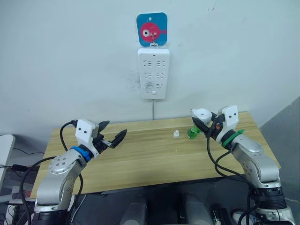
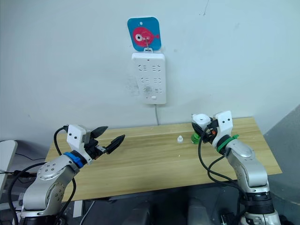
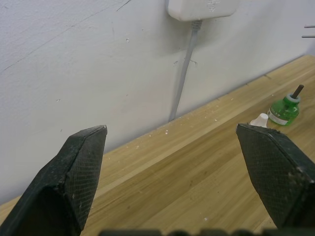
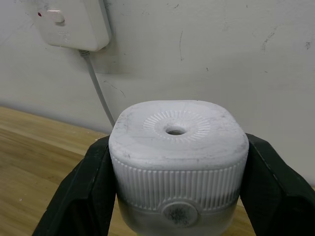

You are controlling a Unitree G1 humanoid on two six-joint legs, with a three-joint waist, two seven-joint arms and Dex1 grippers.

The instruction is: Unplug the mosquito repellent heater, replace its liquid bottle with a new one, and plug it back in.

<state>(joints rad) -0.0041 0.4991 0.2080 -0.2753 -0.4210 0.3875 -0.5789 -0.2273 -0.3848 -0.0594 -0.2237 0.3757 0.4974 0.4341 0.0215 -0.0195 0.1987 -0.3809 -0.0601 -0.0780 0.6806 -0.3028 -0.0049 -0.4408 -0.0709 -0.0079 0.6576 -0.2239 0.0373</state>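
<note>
Heater: the white heater (image 4: 178,157) sits clamped between the two black fingers of the right claw (image 1: 202,123), held above the right end of the table (image 1: 140,159), unplugged, vent hole facing up.
Right claw: closed on the heater, one finger (image 4: 78,191) pressed to each ribbed side.
Left claw: the left claw (image 1: 114,136) hovers over the left part of the table with its fingers wide apart, holding nothing.
Bottle: a small green bottle (image 3: 284,109) with a dark wick at its neck and no cap stands upright on the table, just below and beside the right claw.
Cap: a small white cap (image 1: 176,134) lies on the table near the green bottle, on its left, not touching it as far as can be told.
Power strip: the white power strip (image 1: 153,73) hangs on the wall above the table's back edge, under a blue tag with a red fish (image 1: 152,29); its cable (image 3: 183,78) runs down behind the table.
Other bottle: whether a second green bottle is fitted in the heater cannot be told.
</note>
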